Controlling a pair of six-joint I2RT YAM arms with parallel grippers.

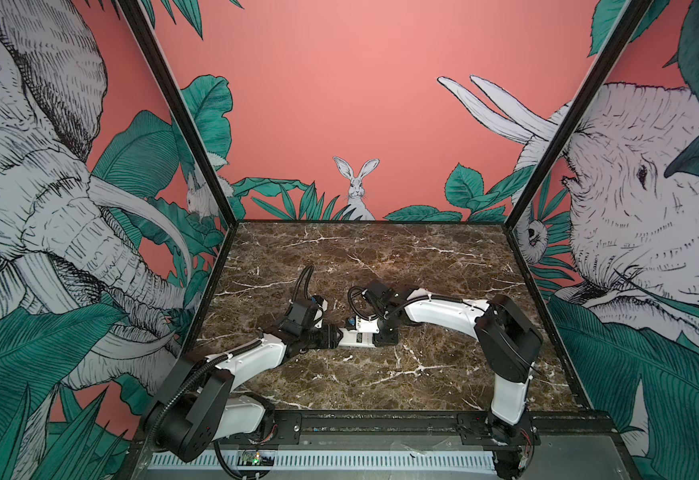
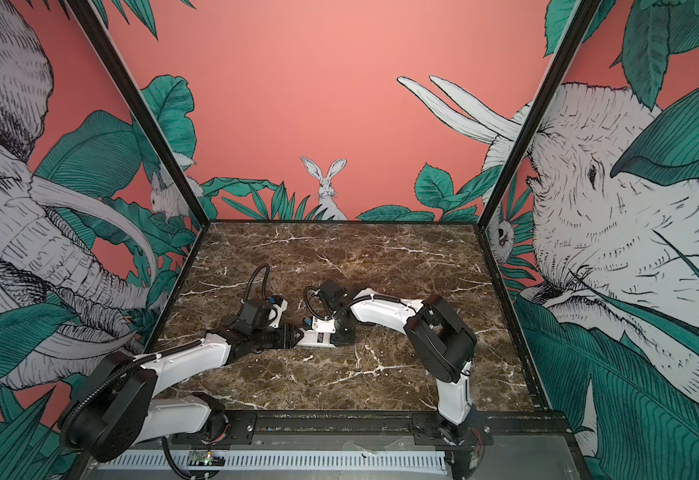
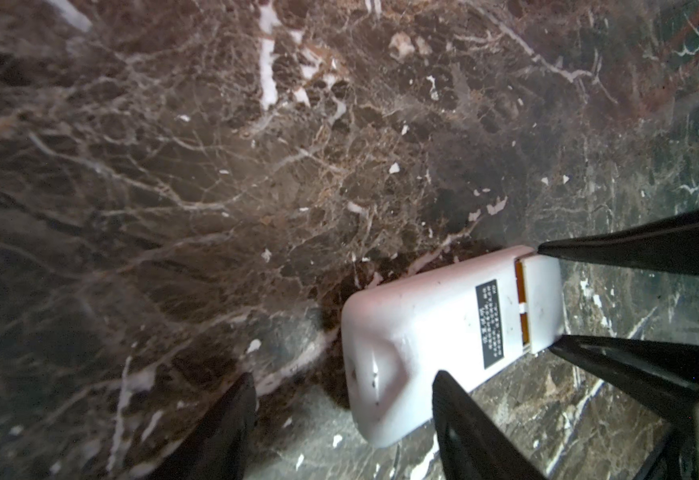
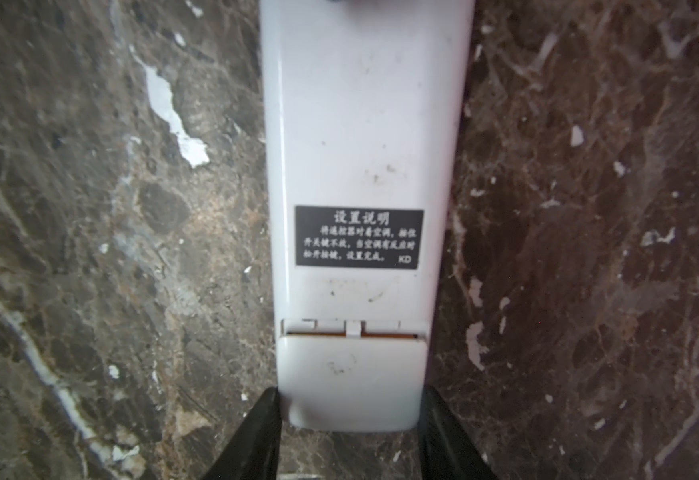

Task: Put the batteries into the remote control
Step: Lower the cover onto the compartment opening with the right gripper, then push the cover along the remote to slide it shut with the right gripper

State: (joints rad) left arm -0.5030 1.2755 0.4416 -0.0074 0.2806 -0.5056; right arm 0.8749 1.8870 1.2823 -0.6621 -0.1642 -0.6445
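Note:
The remote control lies back up, white with a dark label, low over the marble table; I cannot tell if it rests on it. My right gripper is shut on its battery-cover end, one finger on each long side. Two orange-yellow strips of the batteries show through the slit between cover and body. My left gripper stands open at the opposite end, one finger overlapping the remote's edge, the other off to the side. In both top views the remote sits between left gripper and right gripper.
Printed wall panels with black frame posts close in the table on three sides. A black mounting rail runs along the front edge under both arm bases. Both arms reach to the table's middle.

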